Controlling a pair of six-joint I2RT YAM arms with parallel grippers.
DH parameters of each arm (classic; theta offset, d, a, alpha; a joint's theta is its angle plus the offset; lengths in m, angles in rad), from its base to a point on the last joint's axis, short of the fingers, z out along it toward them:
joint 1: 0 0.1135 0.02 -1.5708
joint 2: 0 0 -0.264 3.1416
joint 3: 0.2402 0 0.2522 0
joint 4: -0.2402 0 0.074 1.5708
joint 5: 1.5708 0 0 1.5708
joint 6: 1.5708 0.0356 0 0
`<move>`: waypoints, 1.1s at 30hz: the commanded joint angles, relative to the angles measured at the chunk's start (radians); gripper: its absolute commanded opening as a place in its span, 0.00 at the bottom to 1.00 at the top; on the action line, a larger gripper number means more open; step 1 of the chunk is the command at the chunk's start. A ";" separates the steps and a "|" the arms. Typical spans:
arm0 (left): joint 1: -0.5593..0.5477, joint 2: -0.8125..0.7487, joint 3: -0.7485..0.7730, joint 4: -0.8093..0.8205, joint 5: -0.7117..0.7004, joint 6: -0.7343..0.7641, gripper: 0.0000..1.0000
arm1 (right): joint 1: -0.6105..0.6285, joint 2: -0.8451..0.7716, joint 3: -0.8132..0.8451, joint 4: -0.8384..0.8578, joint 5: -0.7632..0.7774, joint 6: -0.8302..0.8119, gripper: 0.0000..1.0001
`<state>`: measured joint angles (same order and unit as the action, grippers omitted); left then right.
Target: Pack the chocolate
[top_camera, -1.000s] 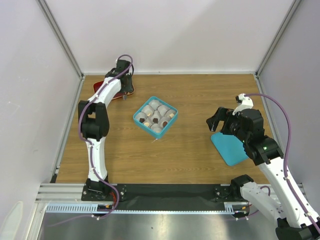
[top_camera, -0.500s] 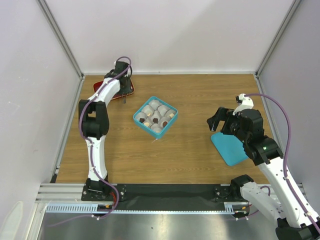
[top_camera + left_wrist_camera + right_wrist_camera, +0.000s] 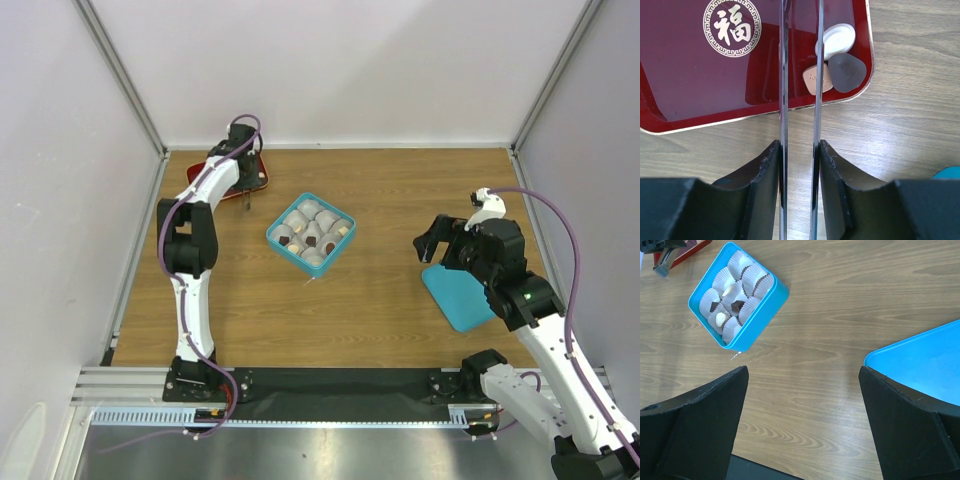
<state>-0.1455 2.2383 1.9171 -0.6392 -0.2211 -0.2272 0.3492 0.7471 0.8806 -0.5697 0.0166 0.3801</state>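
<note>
We judge the step in hand to be a pick from the glossy red tray with the gold emblem (image 3: 690,75), at the far left of the wooden tabletop (image 3: 400,190). The left hand (image 3: 801,20) hangs over the tray, its thin metal blades a narrow gap apart with tray and part of the tan chocolate showing between them; the blade tips run out of view. Three loose chocolates lie in the tray's corner: a white round piece (image 3: 836,41), a tan piece (image 3: 812,80) that the right blade crosses, and a dark rounded piece (image 3: 846,72) touching it.

More chocolate already sits in the white crinkled paper cups (image 3: 727,330) inside the square teal box (image 3: 760,315) at mid-tabletop. The right hand (image 3: 802,371) hovers with its fingers spread wide and nothing in them, near the flat teal lid (image 3: 920,365) and well apart from the box.

The next move, we think, calls for centring the blades on one piece, closing gently, then carrying it to an unfilled cup. Pieces lying so close could be nudged.

White panels on metal posts wall the tabletop in.
</note>
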 commanded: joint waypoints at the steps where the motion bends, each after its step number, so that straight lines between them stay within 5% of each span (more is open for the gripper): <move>1: 0.009 -0.057 0.017 -0.005 0.017 0.006 0.39 | -0.003 -0.005 0.003 0.037 0.006 -0.010 0.99; 19: 0.009 -0.232 -0.082 -0.054 0.043 0.012 0.39 | -0.003 -0.057 0.011 0.010 -0.003 0.002 0.99; 22: 0.009 -0.197 -0.069 -0.025 0.069 0.049 0.46 | -0.003 -0.060 0.012 0.011 -0.003 -0.001 0.99; 33: 0.012 -0.112 0.000 0.007 0.029 0.089 0.46 | -0.003 -0.054 0.031 0.001 0.014 -0.018 0.99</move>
<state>-0.1429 2.1273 1.8751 -0.6891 -0.1791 -0.1719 0.3492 0.6998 0.8806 -0.5720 0.0158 0.3805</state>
